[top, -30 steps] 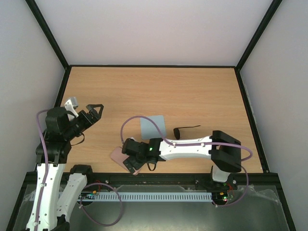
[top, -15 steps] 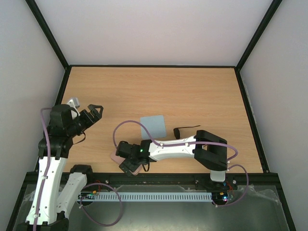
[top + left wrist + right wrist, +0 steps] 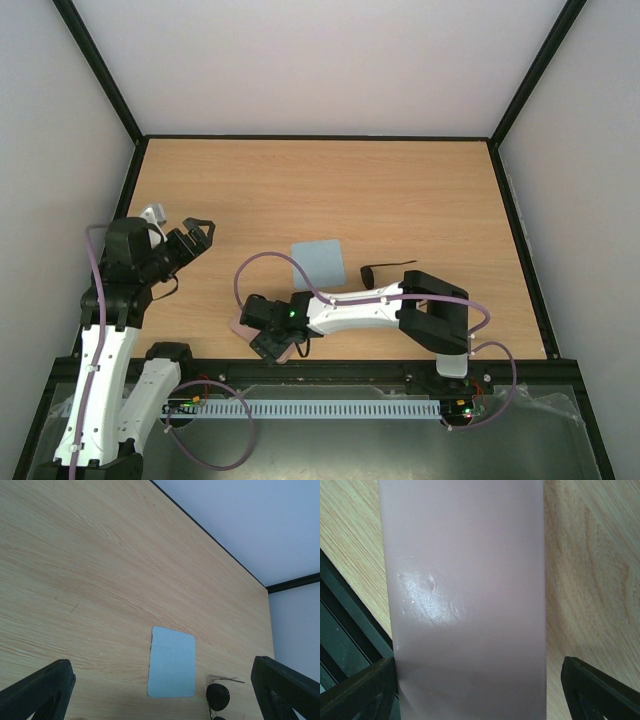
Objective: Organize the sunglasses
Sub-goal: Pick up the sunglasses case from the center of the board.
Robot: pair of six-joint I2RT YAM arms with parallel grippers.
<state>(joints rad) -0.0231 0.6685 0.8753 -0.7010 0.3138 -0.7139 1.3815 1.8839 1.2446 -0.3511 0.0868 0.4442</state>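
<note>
Overhead, the right pincer (image 3: 268, 342) straddles the pink case (image 3: 240, 322) at the near edge of the surface (image 3: 400, 190); the sunglasses (image 3: 380, 268) lie apart, near the blue cloth (image 3: 320, 262). Left wrist: left pincer (image 3: 162, 680) wide, empty. Right wrist: jaws wide, off-centre, so a squeeze could skid the slick case off.

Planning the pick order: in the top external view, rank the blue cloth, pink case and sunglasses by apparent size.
1. blue cloth, clearly largest.
2. sunglasses, a small dark shape plus one thin temple arm.
Unranked: pink case, since the right pincer covers most of it; only slivers show.
</note>
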